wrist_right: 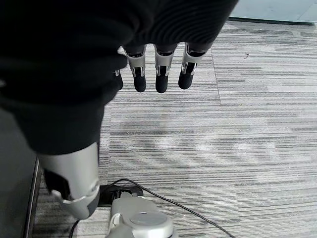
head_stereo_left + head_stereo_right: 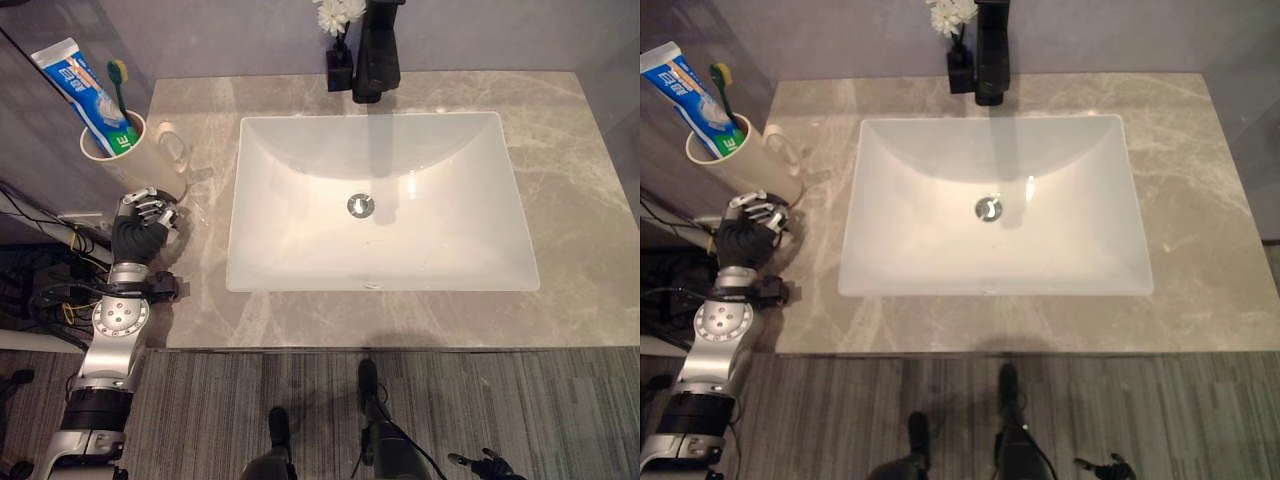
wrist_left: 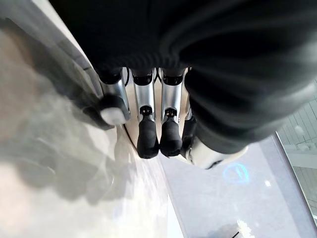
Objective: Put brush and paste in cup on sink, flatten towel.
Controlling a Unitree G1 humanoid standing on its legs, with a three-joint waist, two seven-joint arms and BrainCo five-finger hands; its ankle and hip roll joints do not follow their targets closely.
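Left eye view puts the left hand [image 2: 140, 232] nearest, at the surface's [image 2: 560, 180] near-left corner, just short of the cup [image 2: 125, 155]. Its fingers are curled inward with nothing between them; the left wrist view shows the dark tips [image 3: 148, 144] drawn together in front of the cup. The right hand [image 1: 156, 74] hangs low over the carpeted floor [image 1: 247, 124], fingers relaxed and holding nothing, well away from the work.

Beyond the left hand stands the cup, upright on the surface's left edge beside the white sink basin [image 2: 380, 200]. The toothpaste tube [image 2: 85, 90] and the toothbrush [image 2: 120, 85] already stand in it, both leaning with their long axes pointing up and away toward the far left. That half of the task looks done.

No towel can be made out on the surface, so the flattening step has nothing visible to act on. The left hand is by far the nearer to the cup, which lies straight ahead of its fingers.

At the far edge stand the black faucet [image 2: 375, 55] and a small vase of white flowers [image 2: 338, 30].
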